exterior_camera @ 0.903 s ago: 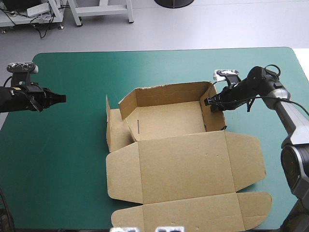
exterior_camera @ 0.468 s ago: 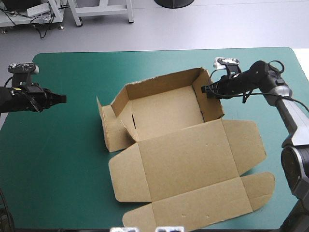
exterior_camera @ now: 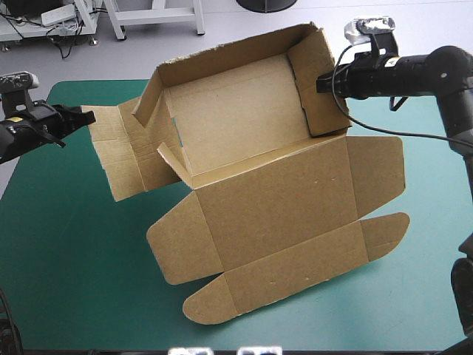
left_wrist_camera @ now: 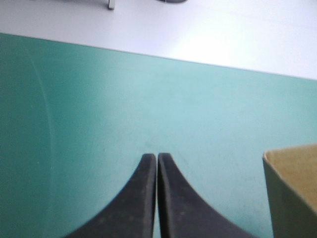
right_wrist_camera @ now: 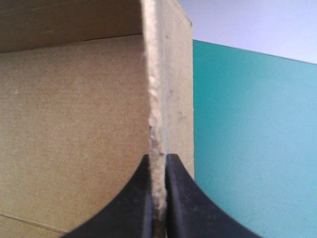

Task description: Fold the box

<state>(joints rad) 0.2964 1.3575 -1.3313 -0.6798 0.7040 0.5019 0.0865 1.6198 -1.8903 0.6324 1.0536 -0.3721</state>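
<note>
The box (exterior_camera: 273, 214) is held up at a slant over the middle of the table (exterior_camera: 66, 259). Its tray end is raised toward the far edge and its flat lid slopes down toward the near edge. The tray has its far wall and both side walls standing, and its open inside faces up and toward the near side. The lid lies spread open, with a rounded flap along its near end and a wing on each side. A loose side flap hangs out from the tray's left wall, toward the table's left edge.

The right gripper (exterior_camera: 323, 83) is clamped on the top of the tray's right wall. In its wrist view the two black fingers (right_wrist_camera: 131, 203) pinch the raw edge of the board (right_wrist_camera: 74, 114) between them, all but closed, with the teal-green cover (right_wrist_camera: 247, 139) beside it.

The left gripper (exterior_camera: 87, 116) hangs over the far left part of the table, just beside the loose flap. Its fingers (left_wrist_camera: 131, 203) are pressed together in a point and hold nothing, and one brown corner (left_wrist_camera: 292, 193) shows off to their side with bare cover (left_wrist_camera: 99, 109) between.
</note>
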